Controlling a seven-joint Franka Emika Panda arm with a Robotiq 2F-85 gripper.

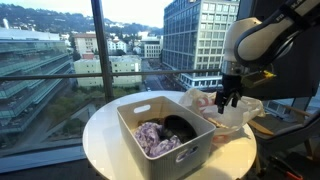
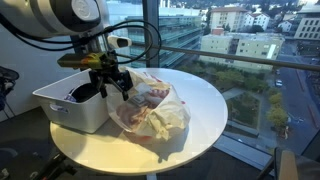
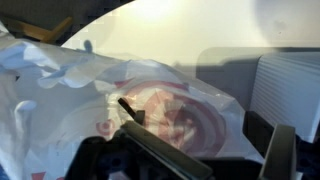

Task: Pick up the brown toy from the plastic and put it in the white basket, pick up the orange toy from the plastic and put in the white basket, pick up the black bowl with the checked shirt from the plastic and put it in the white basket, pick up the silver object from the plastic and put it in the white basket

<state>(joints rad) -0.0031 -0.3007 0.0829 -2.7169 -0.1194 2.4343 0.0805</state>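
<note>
Gripper (image 1: pixel 229 100) over the plastic (image 1: pixel 240 112), jaws apart, nothing between them. You held it just above the crumpled film, not touching as far as the exterior views showed.

- White basket (image 1: pixel 128 130) sat mid-table (image 1: pixel 100 140). The plastic lay just beside it, toward the table's edge.
- Checked shirt (image 1: pixel 155 138) and black bowl (image 1: pixel 180 127) were lying inside the basket.
- Brown toy, orange toy: not made out anywhere.
- Silver object: not picked out for certain. The wrist view gave only folds with red print and the basket wall at the frame's side.

Judgement: whatever remained lay below the fingers in the plastic, so the drop was straight down. Its long axis could not be read, so you had no cue for turning the wrist. The carry to the basket looked short.
</note>
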